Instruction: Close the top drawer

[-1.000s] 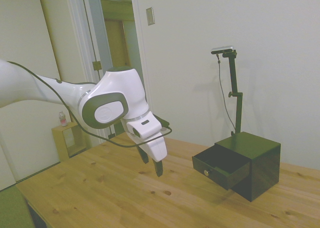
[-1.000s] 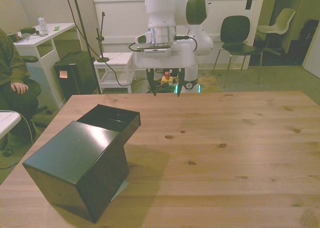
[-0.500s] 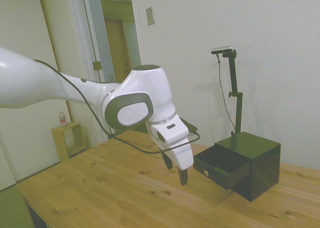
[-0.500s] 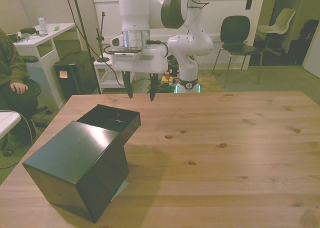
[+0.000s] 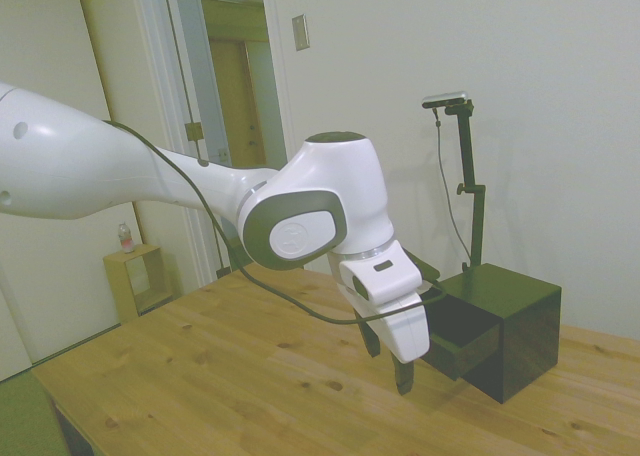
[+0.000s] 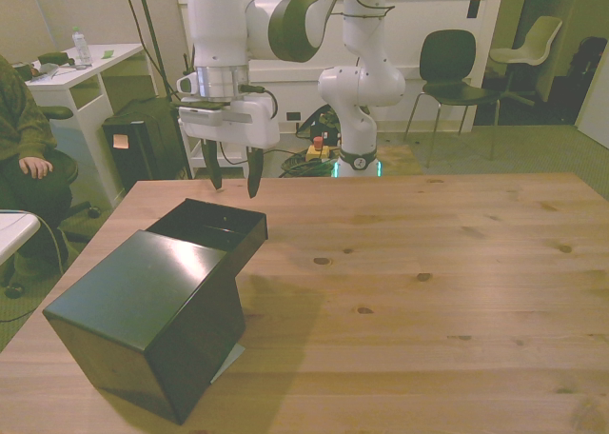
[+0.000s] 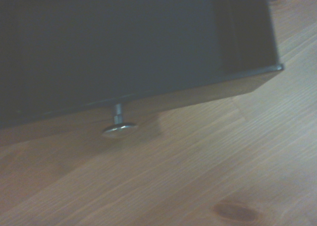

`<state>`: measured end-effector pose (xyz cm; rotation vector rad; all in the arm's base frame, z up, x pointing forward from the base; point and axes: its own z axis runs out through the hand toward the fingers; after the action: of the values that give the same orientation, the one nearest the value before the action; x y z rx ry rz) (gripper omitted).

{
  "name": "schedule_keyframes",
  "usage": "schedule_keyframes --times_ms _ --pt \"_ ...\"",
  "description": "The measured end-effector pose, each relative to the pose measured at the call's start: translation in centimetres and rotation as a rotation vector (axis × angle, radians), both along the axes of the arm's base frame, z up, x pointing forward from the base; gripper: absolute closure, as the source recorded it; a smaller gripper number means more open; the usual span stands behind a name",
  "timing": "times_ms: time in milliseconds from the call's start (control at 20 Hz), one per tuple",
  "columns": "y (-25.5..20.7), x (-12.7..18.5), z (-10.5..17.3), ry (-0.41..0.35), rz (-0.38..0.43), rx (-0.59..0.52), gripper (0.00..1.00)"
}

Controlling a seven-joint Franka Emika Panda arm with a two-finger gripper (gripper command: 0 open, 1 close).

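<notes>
Top drawer [image 6: 211, 226] pulled out of black cabinet [image 6: 152, 315], gripper [image 6: 233, 176] moved from mid-table to just before drawer front, fingers apart, knob [image 7: 119, 129] untouched.

White arm extended low over the table, wrist pitched down, gripper [image 6: 232, 176] pointing near-vertically downward with its two dark fingers [image 6: 254, 174] parted, nothing between them, tips hanging clear above the surface.

Glossy black top drawer [image 6: 211, 224] with shiny metal knob [image 7: 119, 129]; knotty, smooth-grained wooden counter [image 6: 428, 282]; glossy white plastic hand [image 6: 231, 177].
</notes>
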<state>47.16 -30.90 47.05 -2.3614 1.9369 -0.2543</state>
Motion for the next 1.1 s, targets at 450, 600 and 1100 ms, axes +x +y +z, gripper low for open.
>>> schedule_keyframes --times_ms 450,600,1100 --pt "-3.9 0.7 0.9 0.022 0.002 -0.026 0.00" --pt "-4.4 1.6 0.0 0.038 0.005 -0.032 0.00" --pt "-4.8 3.4 -0.7 0.057 0.014 -0.041 1.00"
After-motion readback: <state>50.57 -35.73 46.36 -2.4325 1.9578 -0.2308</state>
